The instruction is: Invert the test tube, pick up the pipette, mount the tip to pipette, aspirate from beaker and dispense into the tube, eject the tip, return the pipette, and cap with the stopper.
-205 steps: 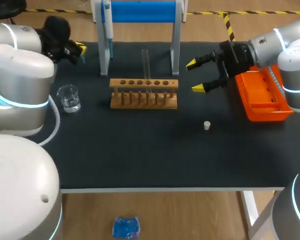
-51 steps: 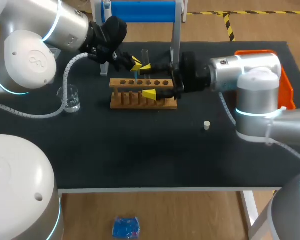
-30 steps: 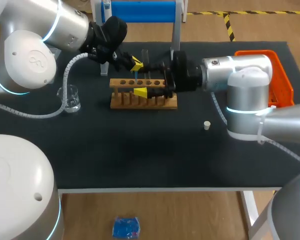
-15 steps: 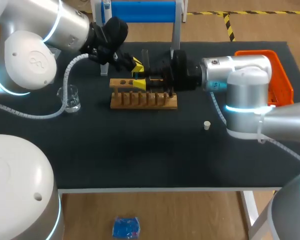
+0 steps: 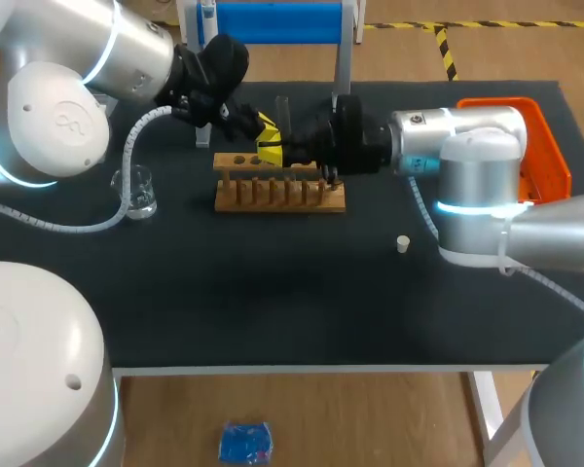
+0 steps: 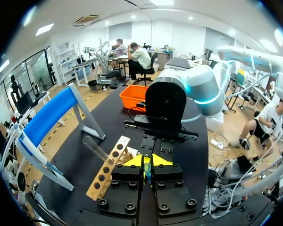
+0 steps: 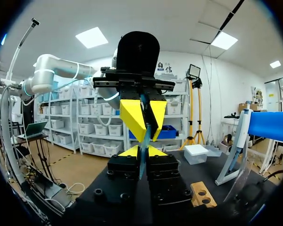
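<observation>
Both tools meet tip to tip just above the wooden rack [image 5: 280, 195], left end. Left tool [image 5: 265, 125]: fingers together, pinched on a slim bluish tube [image 7: 144, 136]; can't confirm what it is. Right tool [image 5: 272, 156]: fingers also together on the same tube, just below the left tool's grip. In the right wrist view the tube runs upright through both pairs of yellow tips.

A clear test tube [image 5: 282, 109] stands in a middle hole of the rack, untouched. Beaker [image 5: 134, 191] is on the desk [image 5: 273, 292] left of the rack. Stopper [image 5: 403, 244] lies loose to the right, well apart. Orange tip box [image 5: 540, 156] is at the right edge.
</observation>
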You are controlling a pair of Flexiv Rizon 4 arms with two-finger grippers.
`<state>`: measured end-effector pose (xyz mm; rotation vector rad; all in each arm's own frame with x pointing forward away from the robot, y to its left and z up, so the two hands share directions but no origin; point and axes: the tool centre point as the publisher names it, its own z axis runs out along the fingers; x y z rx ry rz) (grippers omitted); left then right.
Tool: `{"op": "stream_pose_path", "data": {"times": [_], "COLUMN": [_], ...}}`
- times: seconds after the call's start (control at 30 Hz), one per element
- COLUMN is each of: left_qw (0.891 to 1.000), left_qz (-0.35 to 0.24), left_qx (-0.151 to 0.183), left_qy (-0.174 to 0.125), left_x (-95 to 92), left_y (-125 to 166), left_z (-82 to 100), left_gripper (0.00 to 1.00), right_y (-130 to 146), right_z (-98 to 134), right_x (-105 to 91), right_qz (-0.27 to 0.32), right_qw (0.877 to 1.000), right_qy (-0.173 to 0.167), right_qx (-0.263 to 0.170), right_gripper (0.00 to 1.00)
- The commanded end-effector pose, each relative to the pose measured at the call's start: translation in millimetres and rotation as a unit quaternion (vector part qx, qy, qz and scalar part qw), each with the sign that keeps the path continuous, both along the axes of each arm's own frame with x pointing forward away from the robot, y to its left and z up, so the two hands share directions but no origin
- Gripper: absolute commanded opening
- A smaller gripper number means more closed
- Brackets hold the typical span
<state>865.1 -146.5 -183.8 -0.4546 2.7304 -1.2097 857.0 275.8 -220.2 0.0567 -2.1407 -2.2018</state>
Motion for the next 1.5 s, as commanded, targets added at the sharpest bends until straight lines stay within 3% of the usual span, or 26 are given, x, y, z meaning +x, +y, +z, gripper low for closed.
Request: {"op": "stream_pose_path", "data": {"times": [0.03, 0.1, 0.17, 0.2, 0.27, 0.5, 0.9, 0.97, 1.03, 1.2, 1.27, 1.3, 1.5], "left_qw": [1.000, 1.000, 1.000, 1.000, 1.000, 1.000, 1.000, 1.000, 1.000, 1.000, 1.000, 1.000, 1.000], "left_qz": [0.000, 0.000, 0.000, 0.000, 0.000, 0.000, 0.000, 0.000, 0.000, 0.000, 0.000, 0.000, 0.000], "left_qx": [0.001, 0.001, 0.001, 0.001, 0.001, 0.001, 0.001, 0.001, 0.001, 0.001, 0.001, 0.001, 0.001], "left_qy": [0.000, 0.000, 0.000, 0.000, 0.000, 0.000, 0.000, 0.000, 0.000, 0.000, 0.000, 0.000, 0.000], "left_x": [6.5, 6.5, 6.5, 6.5, 6.5, 6.5, 6.5, 6.5, 6.5, 6.5, 6.5, 6.5, 6.5], "left_y": [1.9, 1.9, 1.9, 1.9, 1.9, 1.9, 1.9, 1.9, 1.9, 1.9, 1.9, 1.9, 1.9], "left_z": [0.8, 0.8, 0.8, 0.8, 0.8, 0.8, 0.8, 0.8, 0.8, 0.8, 0.8, 0.8, 0.8], "left_gripper": [0.00, 0.00, 0.00, 0.00, 0.00, 0.00, 0.00, 0.00, 0.00, 0.00, 0.00, 0.00, 0.00], "right_y": [-4.2, -4.3, -4.3, -4.2, -3.6, -1.2, 3.2, 3.6, 3.6, 3.8, 3.9, 3.9, 2.6], "right_z": [-0.1, 0.0, 0.0, 0.0, 0.1, -0.7, -1.3, -1.0, -0.3, 1.3, 1.4, 1.3, 0.2], "right_x": [-8.0, -7.9, -7.8, -7.7, -7.6, -6.3, -5.4, -5.4, -5.3, -4.8, -4.3, -4.1, -1.9], "right_qz": [-0.006, -0.007, -0.008, -0.008, -0.009, -0.012, -0.016, -0.017, -0.018, -0.020, -0.021, -0.022, -0.025], "right_qw": [1.000, 1.000, 1.000, 1.000, 1.000, 1.000, 1.000, 1.000, 0.999, 0.999, 0.999, 0.999, 0.999], "right_qy": [-0.002, -0.002, -0.002, -0.002, -0.001, 0.002, 0.006, 0.008, 0.008, 0.008, 0.008, 0.008, 0.008], "right_qx": [0.001, 0.001, 0.002, 0.002, 0.002, 0.008, 0.019, 0.024, 0.026, 0.030, 0.031, 0.030, 0.027], "right_gripper": [0.00, 0.26, 0.31, 0.39, 0.81, 0.85, 0.77, 0.69, 0.47, 0.40, 0.24, 0.04, 0.00]}}
